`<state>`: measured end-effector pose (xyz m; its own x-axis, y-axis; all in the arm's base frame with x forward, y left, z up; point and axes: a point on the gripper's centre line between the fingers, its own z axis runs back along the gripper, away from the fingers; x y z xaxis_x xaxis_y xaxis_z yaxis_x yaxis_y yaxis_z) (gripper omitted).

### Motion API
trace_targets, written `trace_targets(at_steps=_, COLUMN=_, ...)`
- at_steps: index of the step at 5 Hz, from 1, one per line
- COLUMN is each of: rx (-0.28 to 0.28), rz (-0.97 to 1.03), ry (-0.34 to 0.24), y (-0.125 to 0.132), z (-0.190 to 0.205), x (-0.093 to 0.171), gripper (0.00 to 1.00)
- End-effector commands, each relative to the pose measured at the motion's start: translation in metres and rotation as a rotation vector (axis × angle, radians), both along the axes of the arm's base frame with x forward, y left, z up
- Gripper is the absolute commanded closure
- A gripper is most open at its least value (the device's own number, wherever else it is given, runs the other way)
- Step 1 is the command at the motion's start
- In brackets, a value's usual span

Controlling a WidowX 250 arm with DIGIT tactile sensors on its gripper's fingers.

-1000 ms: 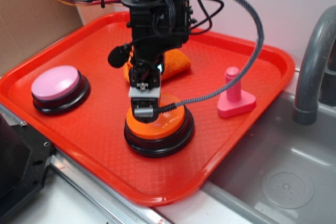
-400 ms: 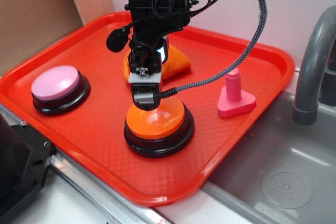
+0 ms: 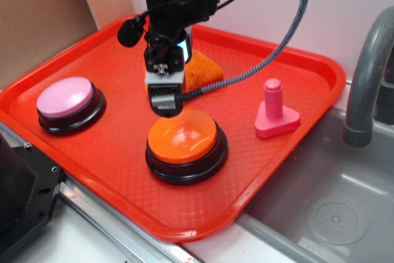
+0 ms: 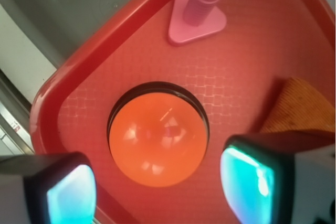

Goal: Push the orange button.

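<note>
Although the gripper hung close to the orange button, it was not touching it — in the exterior view its tip sat above the dome's far edge with a clear gap. The button stood near the front middle of the red tray, which lay on the surface beside a sink. A pink button was well apart at the tray's left, a pink peg stood to the right, and an orange cloth lay behind the arm.

In the wrist view the dome filled the centre, glossy and bare, and the two fingers stood wide apart with the dome showing between them; they held nothing.

Judging by the widening gap, the step in hand was the lift clear just after a press. If another press was yet to come, the next move called for a short shift toward the dome's crown and a straight descent, firm enough to sink the dome, without sliding off its slick curve.
</note>
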<state>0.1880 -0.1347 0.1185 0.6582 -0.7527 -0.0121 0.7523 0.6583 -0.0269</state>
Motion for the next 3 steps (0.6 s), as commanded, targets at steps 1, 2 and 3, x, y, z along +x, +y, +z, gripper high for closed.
trace_targets(at_steps=1, rx=-0.038, rz=0.015, ry=-0.068, y=-0.01, z=0.028, x=-0.011, gripper=0.0)
trace_targets(at_steps=2, rx=-0.038, rz=0.016, ry=-0.059, y=-0.01, z=0.033, x=-0.012, gripper=0.0)
trace_targets(at_steps=3, rx=-0.045, rz=0.009, ry=-0.059, y=-0.01, z=0.04, x=-0.014, gripper=0.0)
